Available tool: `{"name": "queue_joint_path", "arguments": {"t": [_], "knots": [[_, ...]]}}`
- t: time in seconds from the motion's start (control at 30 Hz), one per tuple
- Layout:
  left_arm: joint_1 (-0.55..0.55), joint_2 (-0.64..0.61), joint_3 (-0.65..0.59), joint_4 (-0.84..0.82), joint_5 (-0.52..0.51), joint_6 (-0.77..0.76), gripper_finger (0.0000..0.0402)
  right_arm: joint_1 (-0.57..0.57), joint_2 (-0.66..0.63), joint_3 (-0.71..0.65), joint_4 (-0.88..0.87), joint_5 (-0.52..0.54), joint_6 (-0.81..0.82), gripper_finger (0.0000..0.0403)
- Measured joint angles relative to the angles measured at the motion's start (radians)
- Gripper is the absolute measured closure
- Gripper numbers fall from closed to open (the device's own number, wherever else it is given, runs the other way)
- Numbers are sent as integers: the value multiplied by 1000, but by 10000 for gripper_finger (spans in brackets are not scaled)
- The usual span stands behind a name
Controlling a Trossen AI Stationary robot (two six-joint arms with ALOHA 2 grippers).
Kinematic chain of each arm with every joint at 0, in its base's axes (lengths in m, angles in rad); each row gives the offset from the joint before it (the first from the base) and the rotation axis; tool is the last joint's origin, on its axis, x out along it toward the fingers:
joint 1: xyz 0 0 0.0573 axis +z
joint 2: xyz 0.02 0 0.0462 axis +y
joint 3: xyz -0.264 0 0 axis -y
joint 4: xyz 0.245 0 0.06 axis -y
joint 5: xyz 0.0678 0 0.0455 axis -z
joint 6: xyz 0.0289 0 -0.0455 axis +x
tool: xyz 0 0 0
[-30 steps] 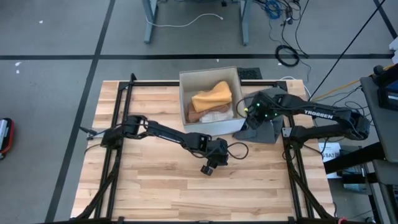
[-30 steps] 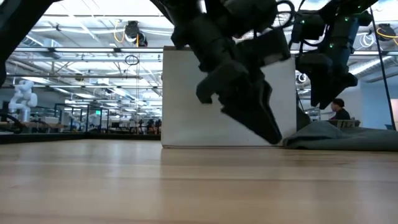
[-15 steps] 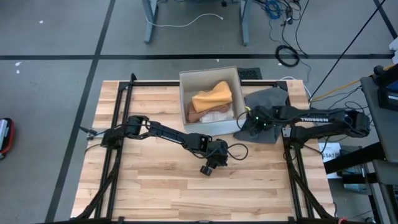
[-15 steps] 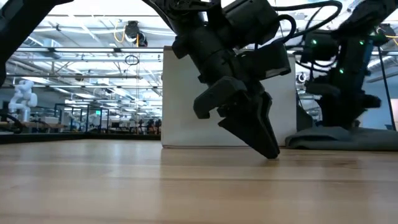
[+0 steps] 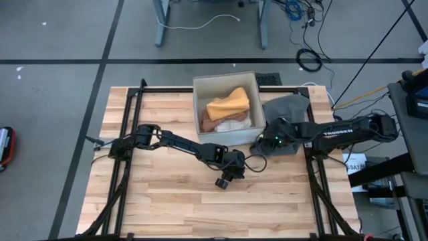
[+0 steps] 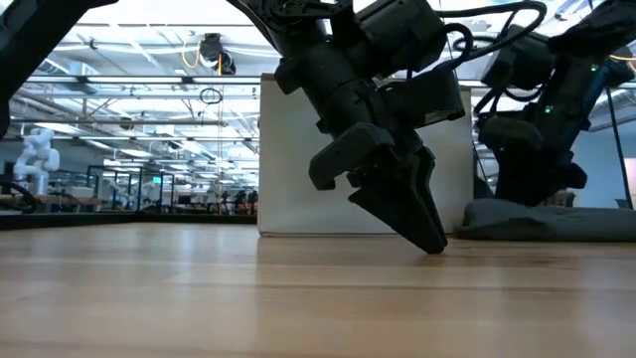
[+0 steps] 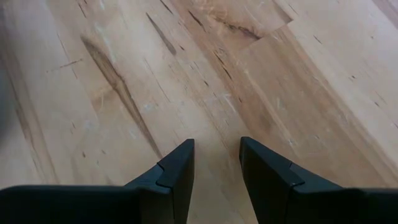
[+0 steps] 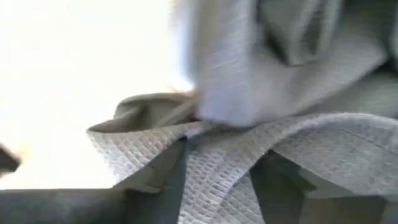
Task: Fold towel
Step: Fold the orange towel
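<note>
The grey waffle-weave towel (image 5: 289, 115) lies crumpled at the right edge of the pale wooden slatted table (image 5: 167, 207), just beside the right wall of the white open-topped box (image 5: 198, 110) that holds an orange cloth (image 5: 227, 104) on some paler ones. It is bunched rather than flat, one part spread toward the table's far right corner and a rumpled edge nearer the middle; from the right wrist its woven grid shows close up, a fold (image 8: 211, 155) of it lying between the two dark fingers. A second ago the right arm's wrist stood higher over the towel; now it has dropped low and reached further toward the box's near corner, while the left arm has scarcely shifted at all. On the left, the left gripper (image 5: 223, 179) hangs in front of the box over bare boards, tilted steeply down with its tips close to the wood; in its wrist view the two fingers (image 7: 177, 177) stand parted with nothing but table between them. To the right, the right gripper (image 5: 262, 142) points steeply down at the end of the arm reaching in from the table's right side, its jaws down in the towel's near edge with cloth lying between them, though whether they have clamped on it I cannot tell.
</note>
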Motion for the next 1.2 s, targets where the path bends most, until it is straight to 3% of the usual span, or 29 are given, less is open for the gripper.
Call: {"name": "queue_joint_path", "arguments": {"t": [0.37,0.83,1.03,1.2], "knots": [[0,1,-2,25,-7,0,264,226,0,0,28,34,27,396],[-48,5,-3,79,16,-5,265,475,0,0,283,196,11,402],[-104,5,-4,117,-206,-106,300,518,21,0,296,242,20,402],[-132,7,-4,287,-354,-284,326,541,96,0,365,268,28,403]]}}
